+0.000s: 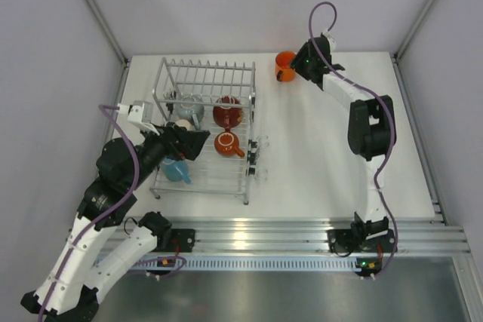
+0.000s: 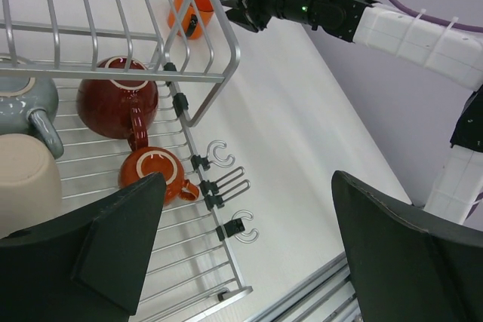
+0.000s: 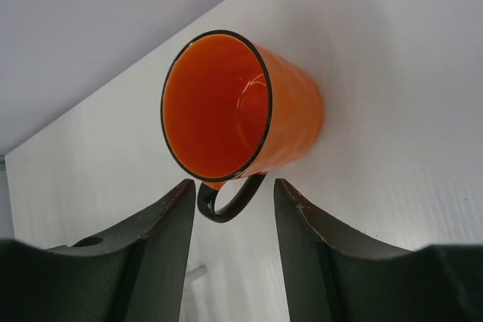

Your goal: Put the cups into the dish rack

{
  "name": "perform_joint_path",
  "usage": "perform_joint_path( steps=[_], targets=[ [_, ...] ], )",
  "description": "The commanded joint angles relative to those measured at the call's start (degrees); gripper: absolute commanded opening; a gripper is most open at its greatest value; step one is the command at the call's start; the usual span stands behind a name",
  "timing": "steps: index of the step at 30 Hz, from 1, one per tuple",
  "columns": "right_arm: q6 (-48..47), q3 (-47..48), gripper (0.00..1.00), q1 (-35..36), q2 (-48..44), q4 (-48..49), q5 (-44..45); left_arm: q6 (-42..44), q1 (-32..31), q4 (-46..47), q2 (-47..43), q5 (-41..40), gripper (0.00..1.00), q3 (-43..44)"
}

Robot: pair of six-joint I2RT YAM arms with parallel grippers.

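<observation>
Directly before the right end effector (image 3: 234, 184) stands the orange mug (image 3: 290, 115).

cups, total: six, counted in the top view
cups in the dish rack (image 1: 204, 73): five
cups on the surface (image 1: 317, 156): one
bright orange cup (image 1: 285, 65): one, the one outside the rack
grey-blue cup (image 1: 189, 107): one
dark red cup (image 1: 226, 111): one
red-orange cup (image 1: 226, 143): one
beige cup (image 1: 182, 123): one, part hidden
light blue cup (image 1: 176, 170): one, part hidden
dish racks: one
arms: two, left arm (image 1: 113, 179) and right arm (image 1: 368, 126)
claws: two, left claw (image 1: 202, 145) and right claw (image 1: 299, 68)
fingers per claw: two
purple cables (image 1: 324, 7): two, one per arm
cups in left wrist view: five
cups in right wrist view: one, bright orange
</observation>
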Motion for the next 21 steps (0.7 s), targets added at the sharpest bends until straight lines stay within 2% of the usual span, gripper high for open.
perform_joint_path(
  steps=[1,21],
  targets=[
    [1.3,4.2,0.47,-1.4,2.3,3.5,-0.8,0.6,-0.1,3.5,-0.6,-2.8,0.97,-1.0],
    [1.3,8.6,0.48,-3.3,10.3,5.5,-2.1,-0.6,-0.2,8.6,5.2,-1.5,0.97,-2.2]
  ],
)
